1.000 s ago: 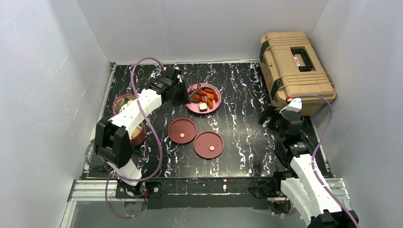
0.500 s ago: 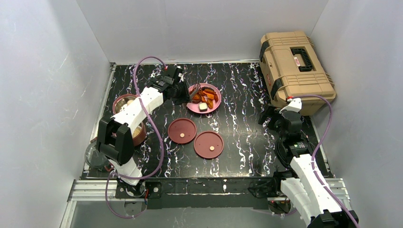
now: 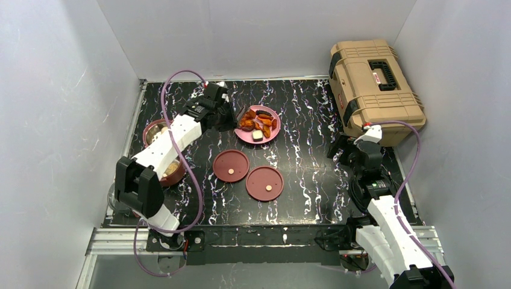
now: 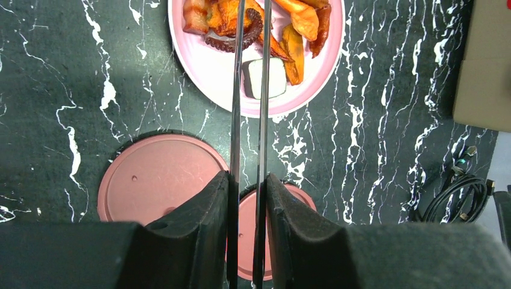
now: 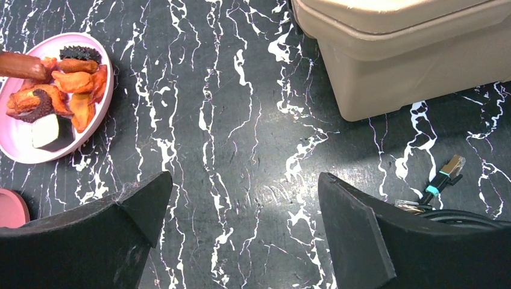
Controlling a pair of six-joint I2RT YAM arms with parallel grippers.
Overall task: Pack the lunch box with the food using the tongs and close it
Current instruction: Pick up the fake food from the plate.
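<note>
My left gripper (image 4: 247,177) is shut on the slim dark tongs (image 4: 236,108). Both tong arms run close together from my fingers to the pink plate (image 4: 205,66). Their tips hold a reddish-brown piece over the plate; orange chunks and a white piece (image 4: 265,78) lie below it. In the top view the left gripper (image 3: 222,114) is at the plate's left edge. Two maroon lunch box bowls (image 3: 158,129) (image 3: 173,170) stand at the left, partly hidden by the arm. Two flat lids (image 3: 231,165) (image 3: 264,183) lie mid-table. My right gripper (image 5: 244,198) is open over bare table.
A large tan toolbox (image 3: 373,84) stands at the back right, close to the right gripper (image 3: 346,147). A coiled cable with a plug (image 5: 443,174) lies on the table near the toolbox. White walls enclose the black marbled table (image 3: 301,120).
The left gripper has squeezed the tongs narrower and shifted slightly back and left at the plate's edge. The right arm has not moved.
</note>
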